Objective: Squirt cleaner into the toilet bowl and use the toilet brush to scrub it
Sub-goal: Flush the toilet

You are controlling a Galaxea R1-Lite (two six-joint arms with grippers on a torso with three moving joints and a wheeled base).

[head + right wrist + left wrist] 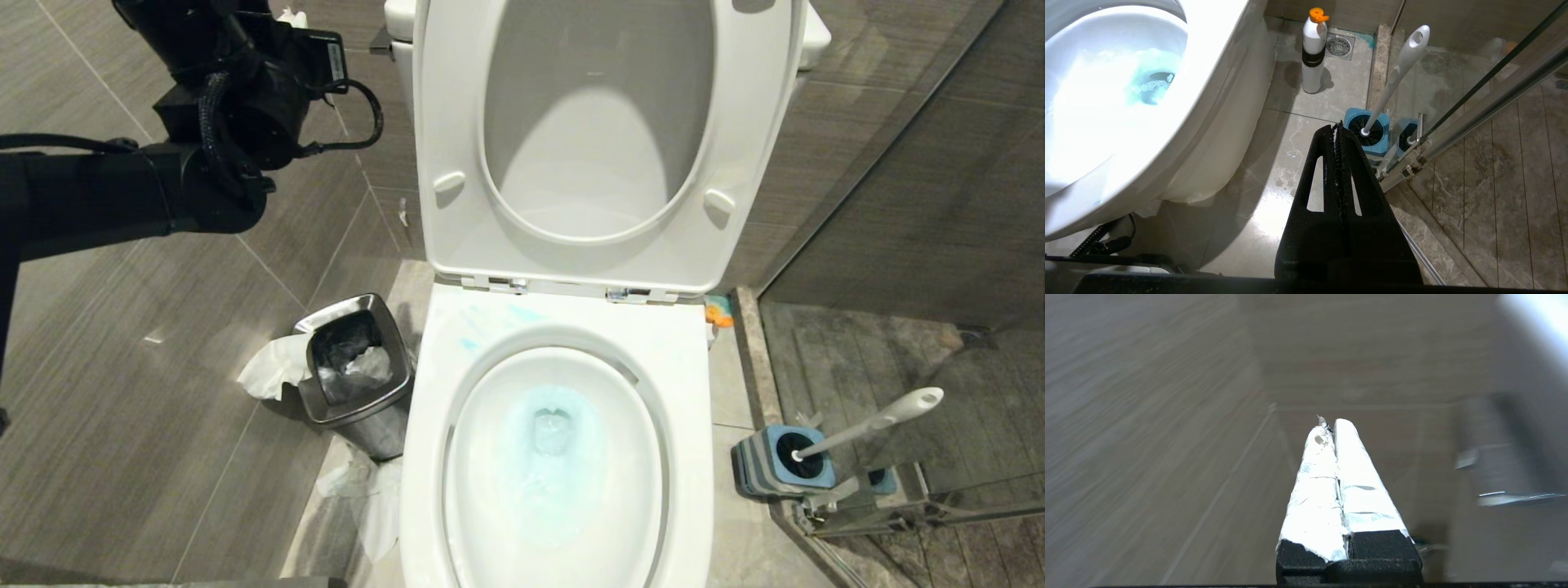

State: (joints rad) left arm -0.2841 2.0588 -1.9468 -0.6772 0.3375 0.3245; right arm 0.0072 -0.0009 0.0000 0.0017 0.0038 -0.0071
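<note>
Toilet bowl (563, 457), head view: seat and lid raised, basin open below me, with the cleaner (549, 457) showing as blue-tinted water in the basin and pale blue smears on the rim near the hinges; I judge the squirting step done. The toilet brush (873, 423) stands in its grey-and-blue holder (775, 461) on the floor to the right of the bowl, well apart from it, beside the glass shower door, so scrubbing looks not yet begun, or possibly finished; these pictures cannot settle which. My left arm (204, 106) is raised high at the left, above the steel waste bin (355, 363). Left wrist view: my left gripper (1331, 421) has its foil-wrapped fingers pressed together, holding nothing, pointing at tiled surfaces; the surroundings are smeared, so I cannot name the grey shape at the side. Right wrist view: my right gripper (1338, 124) is also fully closed and empty, low beside the bowl, aimed toward the brush; a white bottle with an orange cap (1313, 49) stands on the floor beyond.
</note>
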